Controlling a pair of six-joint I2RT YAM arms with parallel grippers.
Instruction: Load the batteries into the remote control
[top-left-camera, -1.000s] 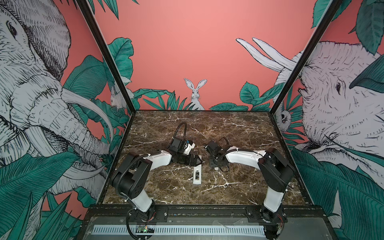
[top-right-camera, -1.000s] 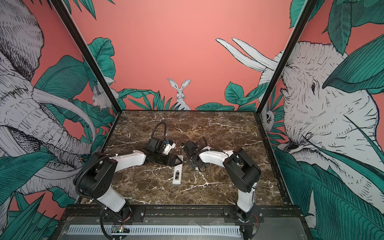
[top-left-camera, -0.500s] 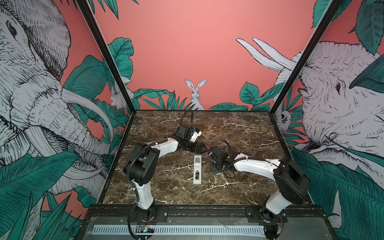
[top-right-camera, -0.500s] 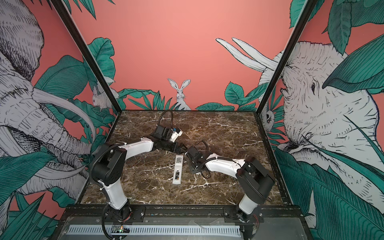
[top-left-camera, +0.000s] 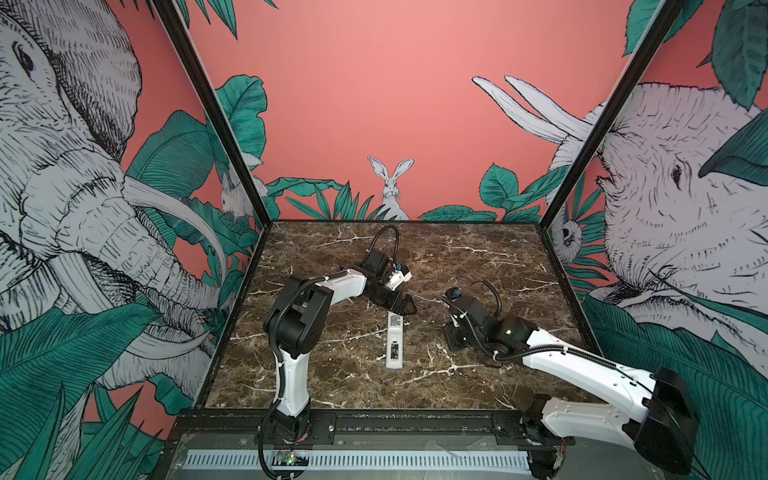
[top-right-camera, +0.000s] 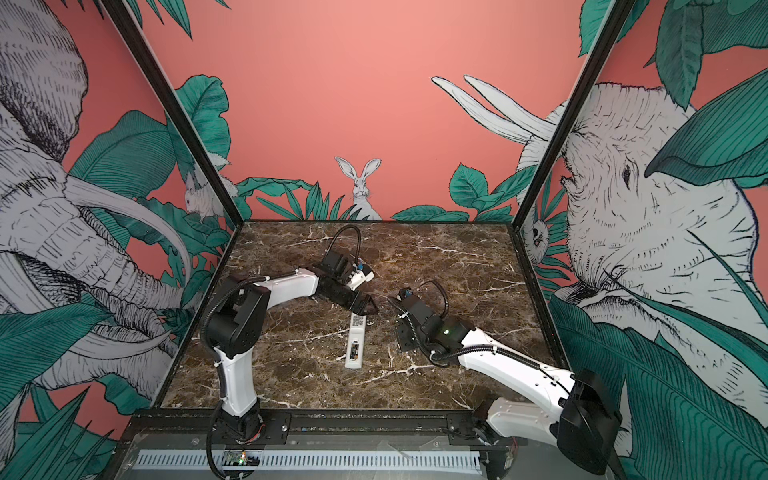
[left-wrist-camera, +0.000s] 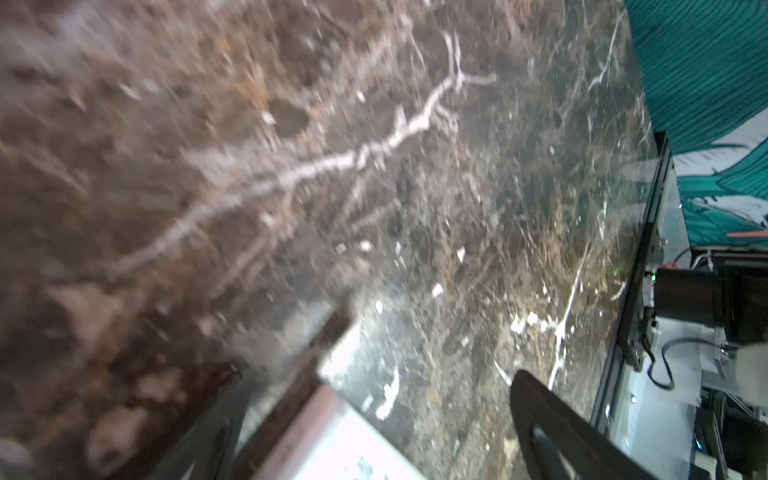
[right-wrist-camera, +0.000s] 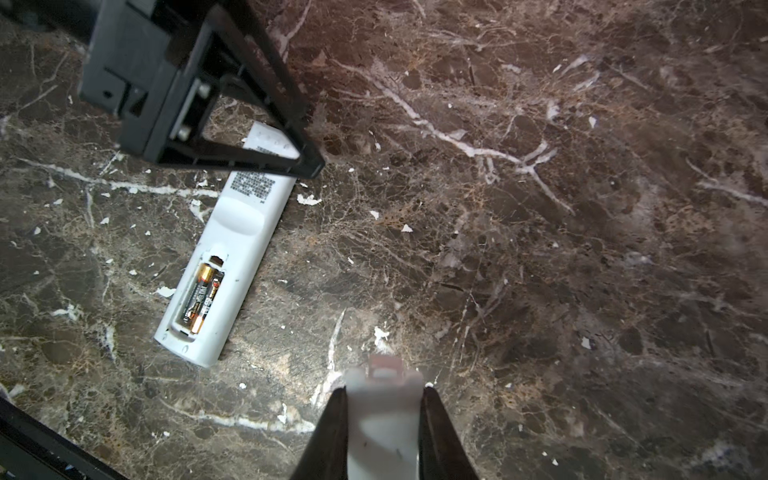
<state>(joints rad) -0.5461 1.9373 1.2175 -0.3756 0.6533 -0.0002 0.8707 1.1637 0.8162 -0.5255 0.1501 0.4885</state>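
White remote control (top-left-camera: 395, 340) back-up, lengthwise near-to-far, batteries (right-wrist-camera: 202, 299) at near end; left gripper (top-left-camera: 406, 308) agape, right gripper (right-wrist-camera: 384, 388) clamped on cover (right-wrist-camera: 382, 428)

**Four eyes on my table: two up high, one on each wrist.**

My two top eyes sit side by side, high above the front edge. They look down and toward the back wall, so both top views show nearly the same thing: the whole table (top-left-camera: 340, 374), both my arms and the remote control (top-left-camera: 394, 340). My left wrist eye is very close to the table. It looks past my left gripper (left-wrist-camera: 378, 374) toward the table's edge, and it is blurry. My right wrist eye looks down past my right gripper (right-wrist-camera: 384, 388). It sees the remote control and my left gripper too, like the top eyes do.
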